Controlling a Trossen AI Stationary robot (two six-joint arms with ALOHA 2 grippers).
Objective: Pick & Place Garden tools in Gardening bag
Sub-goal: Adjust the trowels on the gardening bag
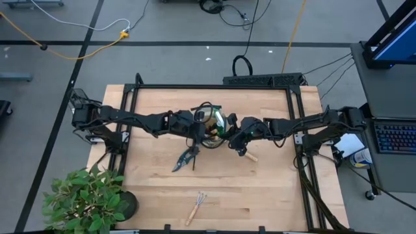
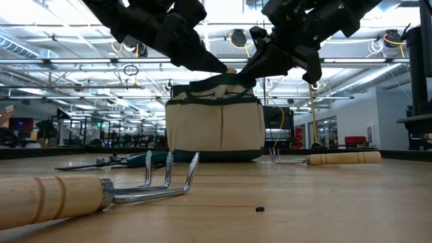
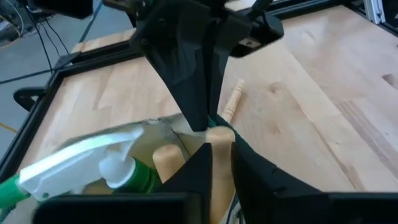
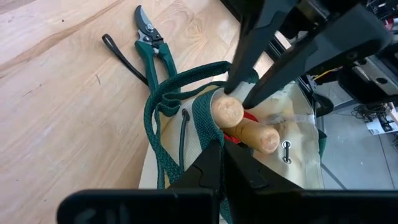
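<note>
The beige gardening bag (image 2: 216, 128) with dark green trim stands at the table's middle. Inside it I see a green spray bottle with a white top (image 3: 93, 165), a red glove (image 4: 249, 118) and two wooden handles. My left gripper (image 3: 217, 152) comes over the bag from the table's left, slightly open around one handle. My right gripper (image 4: 221, 155) comes from the table's right, shut at the bag's rim. Dark green pruning shears (image 1: 185, 158) lie left of the bag, a rake (image 1: 195, 207) near the front edge, and a wooden-handled tool (image 1: 247, 155) right of the bag. My left gripper pinches the wooden handle near its rounded free end (image 4: 227, 111) between its two fingers, slanting down from the table's left. The handle stands tilted in the bag, its lower part hidden inside. My right gripper pinches the bag's green-trimmed rim (image 4: 208, 124), slanting down from the table's right. The rim stands raised at that spot (image 2: 233, 77) while the bag's base rests on the table.
A leafy potted plant (image 1: 88, 198) stands at the table's near left corner. The second wooden handle (image 4: 261, 138) leans beside the held one. The bag's green loop handles (image 4: 165, 99) hang over its side toward the shears. Bare wood lies between the bag and the rake.
</note>
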